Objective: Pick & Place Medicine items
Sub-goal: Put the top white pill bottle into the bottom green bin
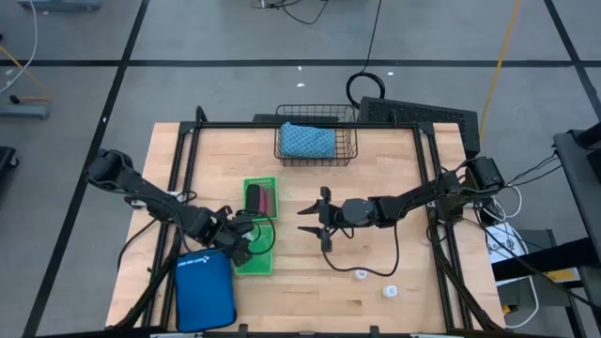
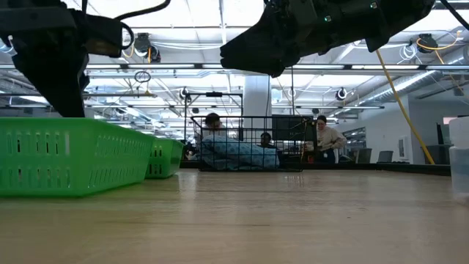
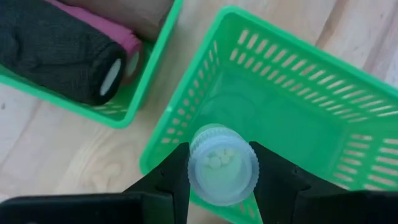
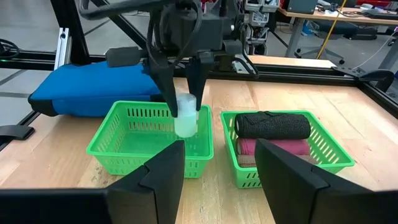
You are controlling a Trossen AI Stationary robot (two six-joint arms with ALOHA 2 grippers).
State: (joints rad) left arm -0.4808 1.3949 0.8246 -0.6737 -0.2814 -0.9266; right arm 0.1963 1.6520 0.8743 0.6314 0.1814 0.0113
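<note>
The left end effector [image 3: 221,186] pinches a white bottle [image 3: 222,165] above the empty green basket [image 3: 323,118], probably to drop it; the right end effector [image 4: 221,168] waits beside, spread.

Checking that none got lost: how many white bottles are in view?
3: one white bottle in the left claw over the empty green basket; two bottles on the table by the right arm.

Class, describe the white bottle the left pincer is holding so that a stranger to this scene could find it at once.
Start at the two green baskets in the middle of the wooden table, beside the blue pouch. Over the empty basket next to the pouch, the left pincer grips a small white bottle upright. Unlike the two bottles lying on the bare table, this one hangs in the air.
</note>
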